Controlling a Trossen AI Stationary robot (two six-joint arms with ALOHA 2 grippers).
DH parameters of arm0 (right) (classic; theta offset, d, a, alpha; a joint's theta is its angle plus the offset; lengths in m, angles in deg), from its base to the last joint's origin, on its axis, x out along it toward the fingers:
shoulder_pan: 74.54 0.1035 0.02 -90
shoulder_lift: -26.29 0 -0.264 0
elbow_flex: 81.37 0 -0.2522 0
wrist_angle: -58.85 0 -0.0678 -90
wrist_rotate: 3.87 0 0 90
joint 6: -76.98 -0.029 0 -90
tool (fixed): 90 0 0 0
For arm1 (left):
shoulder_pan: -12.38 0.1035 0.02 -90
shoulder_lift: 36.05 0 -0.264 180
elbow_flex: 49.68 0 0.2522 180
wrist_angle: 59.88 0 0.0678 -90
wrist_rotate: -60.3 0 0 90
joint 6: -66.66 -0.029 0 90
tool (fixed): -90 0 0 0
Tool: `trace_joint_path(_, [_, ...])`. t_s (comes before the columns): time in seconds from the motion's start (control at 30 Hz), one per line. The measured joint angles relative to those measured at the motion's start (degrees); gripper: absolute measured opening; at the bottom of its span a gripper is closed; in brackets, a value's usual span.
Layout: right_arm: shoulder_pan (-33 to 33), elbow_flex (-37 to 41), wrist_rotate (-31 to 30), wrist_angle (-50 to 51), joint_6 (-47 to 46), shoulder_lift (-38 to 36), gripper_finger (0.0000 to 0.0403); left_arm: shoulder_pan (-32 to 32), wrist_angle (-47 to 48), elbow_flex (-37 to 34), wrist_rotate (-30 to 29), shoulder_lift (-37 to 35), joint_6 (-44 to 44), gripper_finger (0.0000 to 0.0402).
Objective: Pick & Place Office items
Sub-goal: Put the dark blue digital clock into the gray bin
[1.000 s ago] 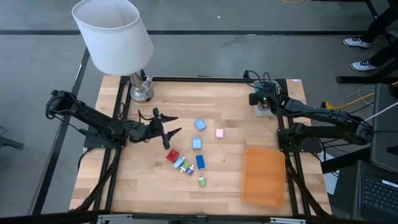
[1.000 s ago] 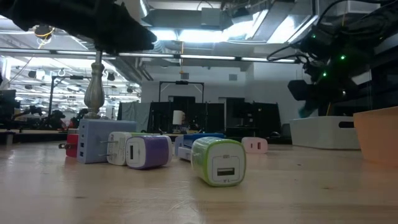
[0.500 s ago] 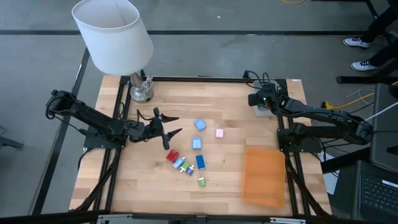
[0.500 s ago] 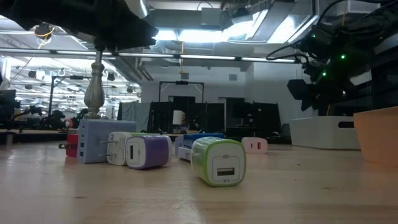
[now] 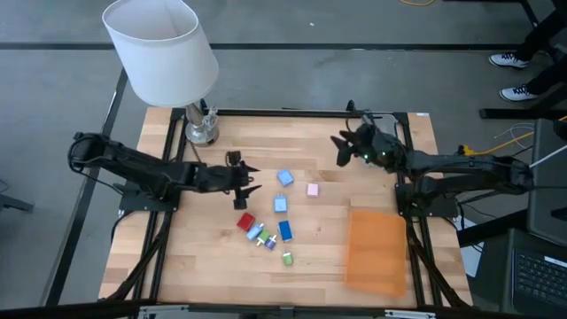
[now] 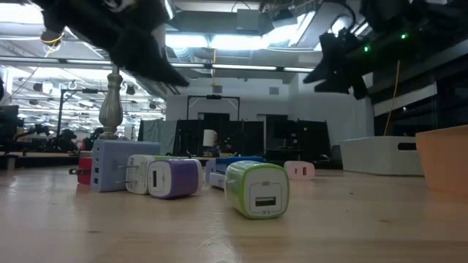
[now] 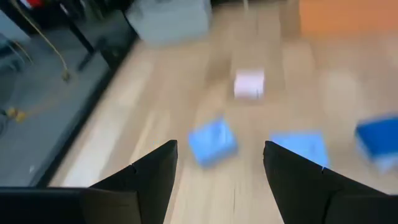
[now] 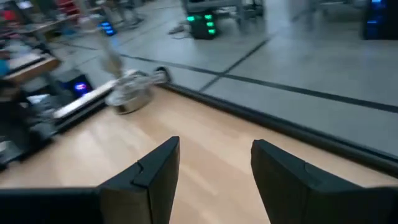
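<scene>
The right arm shifted inward: we see right gripper off the tray, empty, fingers apart; left gripper wide, nearer the items.

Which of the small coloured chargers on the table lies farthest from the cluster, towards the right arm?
The pink charger: it sits alone, apart from the blue, red and green ones, nearest the orange bin.

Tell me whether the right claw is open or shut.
Open. In the right wrist view the right claw shows its two dark fingers standing apart, with bare wooden table between them and nothing held.
</scene>
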Motion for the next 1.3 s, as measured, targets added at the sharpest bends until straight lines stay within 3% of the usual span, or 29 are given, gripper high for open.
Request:
trace_joint_path(0.17, [5.7,0.0,-0.9,-0.3,-0.5,0.0,0.0196,0.6,6.4,2.1,5.8,5.4,1.1,0.0233])
trace_joint_path(0.5, [9.8,0.0,-3.9,-2.9,-0.4,0.0,0.0196,-2.4,7.1,5.7,6.6,12.2,6.3,0.0233])
trace_joint_path(0.6, [10.8,0.0,-3.4,-4.1,0.7,0.0,0.0196,-3.7,6.8,8.8,7.3,14.1,1.5,0.0233])
trace_joint_path(0.8, [12.2,0.0,-3.2,-4.6,0.8,0.0,0.0196,-4.7,15.7,19.0,19.6,21.0,-7.5,0.0233])
trace_joint_path(1.0, [13.1,0.0,-3.2,-4.6,0.8,0.0,0.0196,-6.2,34.1,31.7,18.8,29.7,-19.9,0.0233])
trace_joint_path(1.3, [13.1,0.0,-2.1,-4.6,1.1,0.0,0.0196,-6.3,41.3,43.7,19.1,39.4,-33.4,0.0233])
